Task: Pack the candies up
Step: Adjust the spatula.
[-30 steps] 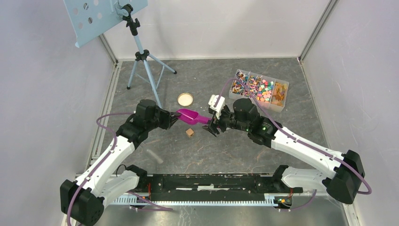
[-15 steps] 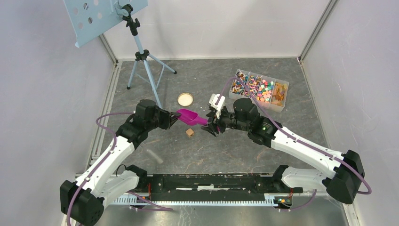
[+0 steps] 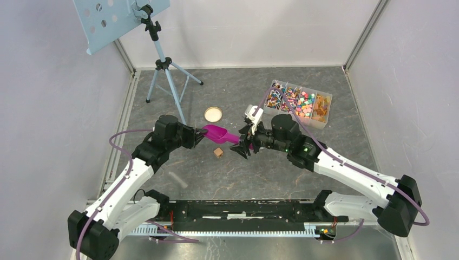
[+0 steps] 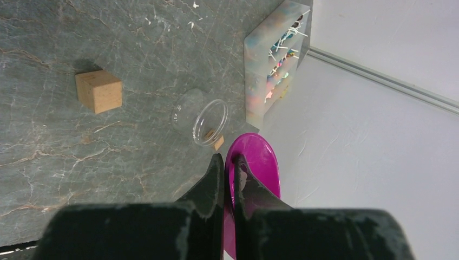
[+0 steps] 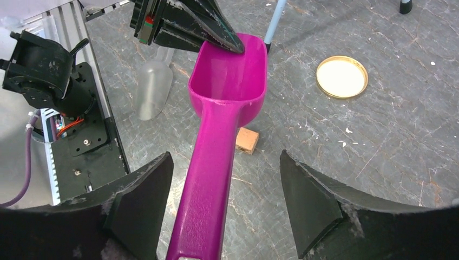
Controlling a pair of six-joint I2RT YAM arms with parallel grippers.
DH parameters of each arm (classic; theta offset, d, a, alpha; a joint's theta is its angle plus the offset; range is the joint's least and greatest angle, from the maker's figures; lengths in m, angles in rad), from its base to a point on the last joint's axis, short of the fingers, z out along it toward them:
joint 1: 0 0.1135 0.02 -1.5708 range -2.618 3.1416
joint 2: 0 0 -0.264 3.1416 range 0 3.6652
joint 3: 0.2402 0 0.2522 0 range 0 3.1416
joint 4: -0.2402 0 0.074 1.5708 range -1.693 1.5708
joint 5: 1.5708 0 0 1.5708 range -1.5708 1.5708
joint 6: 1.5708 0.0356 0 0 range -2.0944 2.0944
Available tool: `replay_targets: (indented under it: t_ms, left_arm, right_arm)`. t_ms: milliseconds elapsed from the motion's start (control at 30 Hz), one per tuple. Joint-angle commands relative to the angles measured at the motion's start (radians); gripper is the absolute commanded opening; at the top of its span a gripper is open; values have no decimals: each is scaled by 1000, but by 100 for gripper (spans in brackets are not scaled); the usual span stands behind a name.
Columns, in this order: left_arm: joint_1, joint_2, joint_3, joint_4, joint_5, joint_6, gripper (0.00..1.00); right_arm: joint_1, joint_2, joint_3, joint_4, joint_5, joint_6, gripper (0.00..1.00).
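The tiny multicoloured candies (image 3: 299, 102), likely light and loose, are lying in the clear plastic box (image 3: 328, 108) at far right, asking for the magenta plastic scoop (image 5: 216, 141), whose rim the left fingers (image 4: 212, 181) are pinching while the right fingers (image 5: 142, 189) are standing open around its handle.

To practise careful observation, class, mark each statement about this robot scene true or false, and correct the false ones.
1. The left gripper is shut on the rim of the magenta scoop. True.
2. The scoop is full of candies. False: its bowl is empty; the candies sit in the divided clear box.
3. The right gripper is clamped on the scoop's handle. False: its fingers stand open on either side of the handle.
4. The gold lid lies flat on the table. True.
5. The clear jar stands upright. False: it lies on its side.
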Motion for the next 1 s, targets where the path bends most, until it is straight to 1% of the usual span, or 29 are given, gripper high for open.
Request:
replay_targets:
  t_ms: [0,100,233,300,433,500,600,633,767,900,967]
  left_arm:
    - [-2,-37,-8,28,-24,-18,2]
    - [-2,-38,-11,33,-26,-26,2]
    - [-2,-37,-11,39,-27,-29,2]
    - [-3,-37,-10,36,-32,-28,2]
    - [-3,-39,-4,10,-53,-33,2]
    - [-2,-40,-2,8,-65,-43,2]
    - [-2,-36,4,10,-72,-50,2]
    - [-2,-34,3,13,-71,-50,2]
    - [-2,-26,3,16,-74,-57,2]
    - [-2,-26,-1,22,-74,-64,2]
    - [-2,-24,-1,21,-75,-65,2]
  right_arm:
    - [6,-66,-21,42,8,24,80]
    - [5,-72,-20,40,3,21,81]
    - [6,-69,-24,42,8,33,78]
    - [7,-67,-27,59,23,43,74]
    - [12,-41,-9,54,42,65,60]
    - [23,-35,-8,50,91,69,56]
    - [36,-19,5,10,145,58,62]
    - [40,-10,10,1,152,54,62]
    - [53,6,19,2,158,54,58]
    - [69,25,22,3,177,52,60]
    - [73,33,18,16,178,52,59]
